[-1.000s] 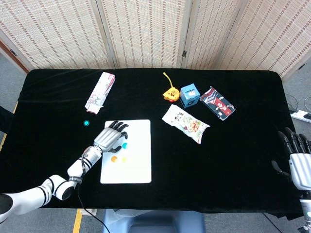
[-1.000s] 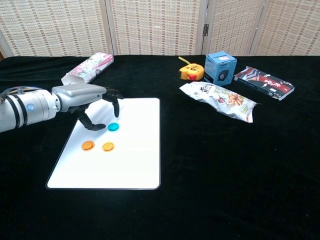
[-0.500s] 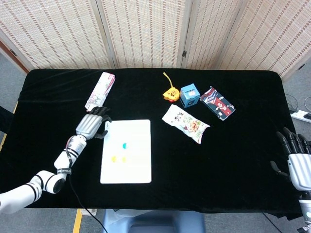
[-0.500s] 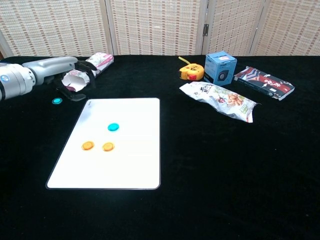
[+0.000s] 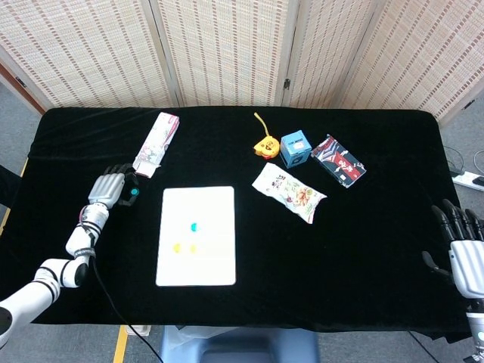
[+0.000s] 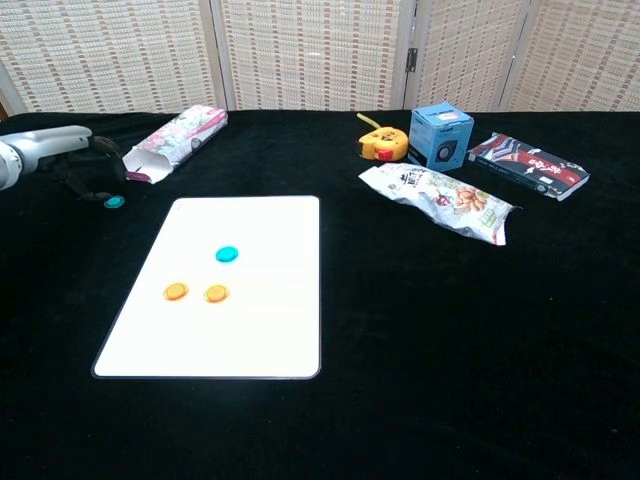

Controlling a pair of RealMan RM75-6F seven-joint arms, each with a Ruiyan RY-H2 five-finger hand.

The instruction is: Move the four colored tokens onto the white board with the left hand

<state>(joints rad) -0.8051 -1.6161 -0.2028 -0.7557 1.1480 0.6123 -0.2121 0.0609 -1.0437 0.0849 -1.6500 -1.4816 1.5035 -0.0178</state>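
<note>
Three tokens lie on the white board point(image 6: 260, 330): two orange tokens side by side, one point(image 6: 176, 291) to the left of the other point(image 6: 216, 293), and a teal token point(image 6: 228, 254) just beyond them toward the board's middle. The board lies flat on the black table point(image 6: 450, 350), long side running away from the robot. At the near right edge of the head view the right hand point(image 5: 463, 246) hangs off the table's corner, fingers upright and apart, nothing in it. Left of the board's far corner, on the black cloth, sits the fourth token point(image 6: 115, 201), also teal, well clear of the board. The left hand point(image 5: 107, 190) is over this token: in the chest view its dark fingers point(image 6: 88, 180) curve down just beside the token, and in the head view the token point(image 5: 134, 193) shows at the fingertips' right edge. Whether the fingers touch or pinch it cannot be told from either view. Just beyond lies a pink floral carton point(image 6: 176, 140), open end toward the hand. Across the table, right of the board, rests a snack bag point(image 6: 438, 202), with a yellow tape measure point(image 6: 382, 143), a blue box point(image 6: 441, 136) and a dark printed packet point(image 6: 528, 165) ranged behind it near the far edge.
</note>
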